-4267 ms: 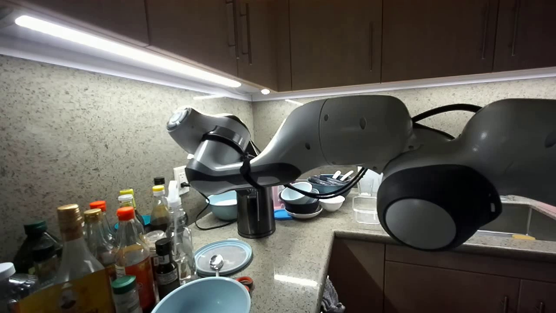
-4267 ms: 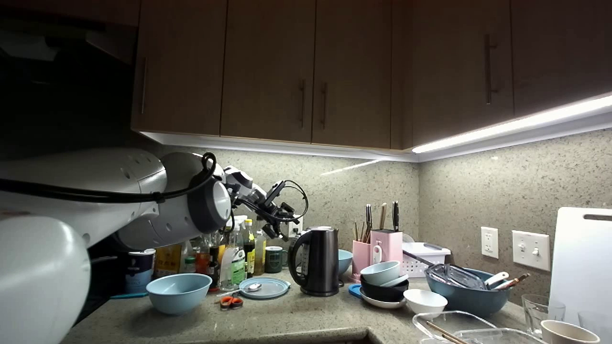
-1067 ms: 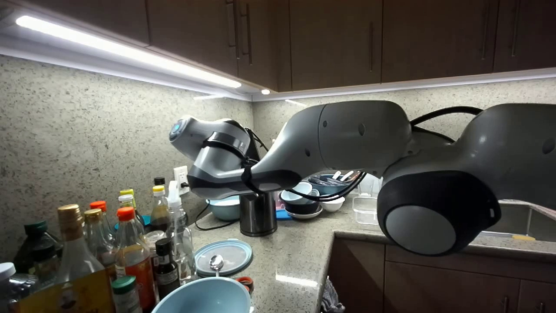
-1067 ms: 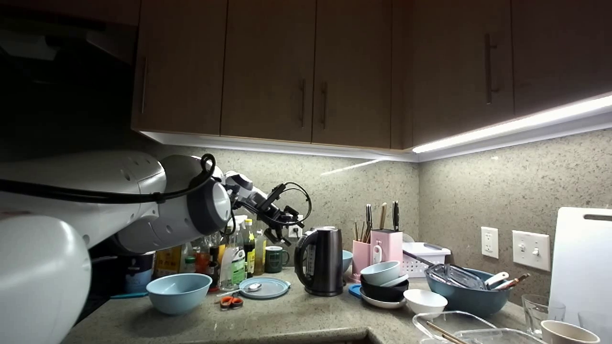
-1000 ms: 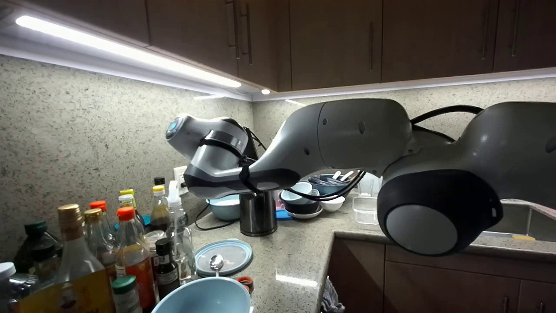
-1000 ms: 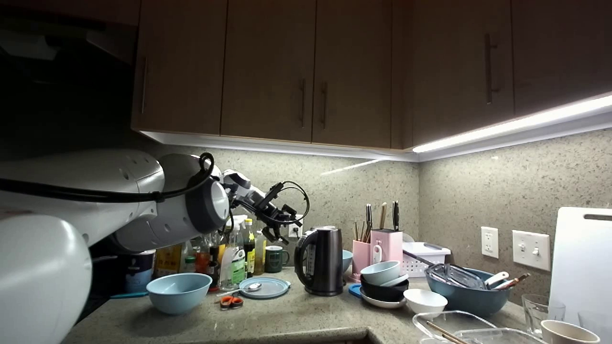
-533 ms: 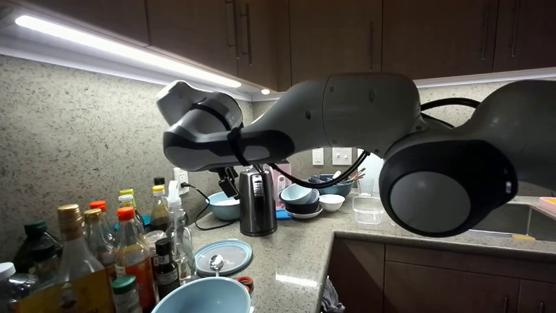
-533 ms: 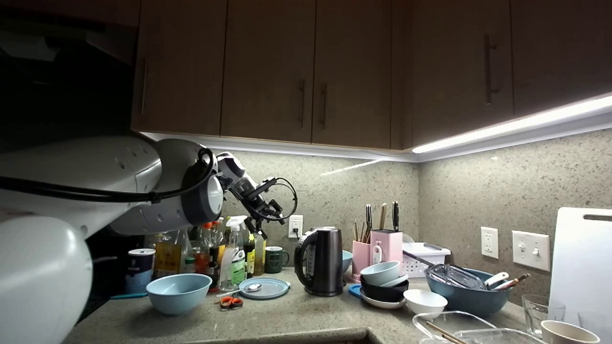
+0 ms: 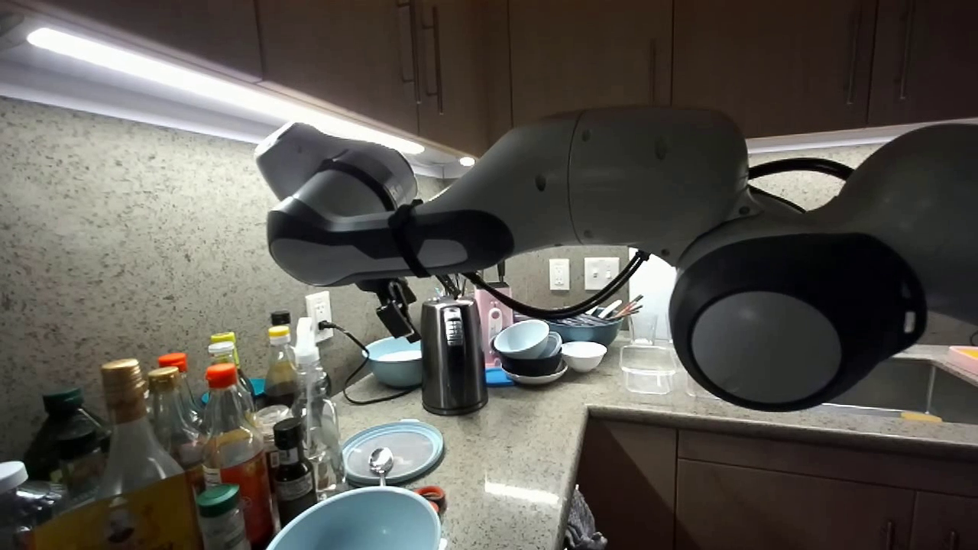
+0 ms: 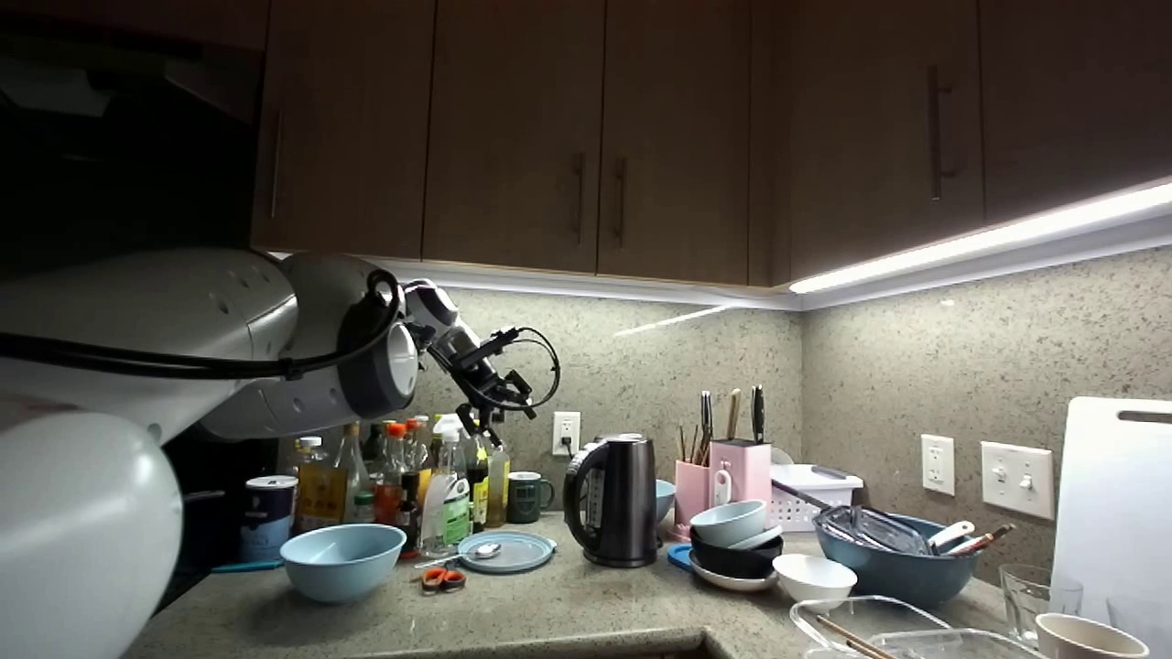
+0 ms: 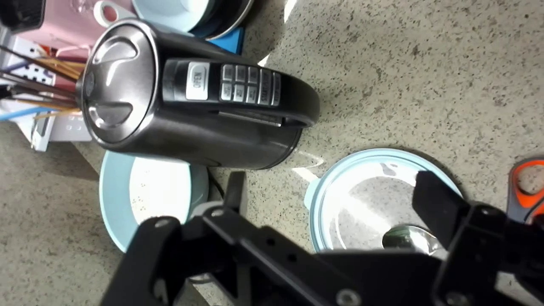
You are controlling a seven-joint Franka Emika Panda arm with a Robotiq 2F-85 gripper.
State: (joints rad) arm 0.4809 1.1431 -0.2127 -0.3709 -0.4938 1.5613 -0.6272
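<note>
The gripper, jaws spread wide, is suspended above the worktop. Between its back edge and inner front corner the kettle is stood, its button marked "OPEN", its smaller keys too blurred to be read; nearby, a spoon is rested on the lid.

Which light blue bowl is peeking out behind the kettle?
The back bowl, near the wall and mostly hidden by the kettle in an exterior view. The front bowl stands near the scissors; the top bowl crowns a stack.
</note>
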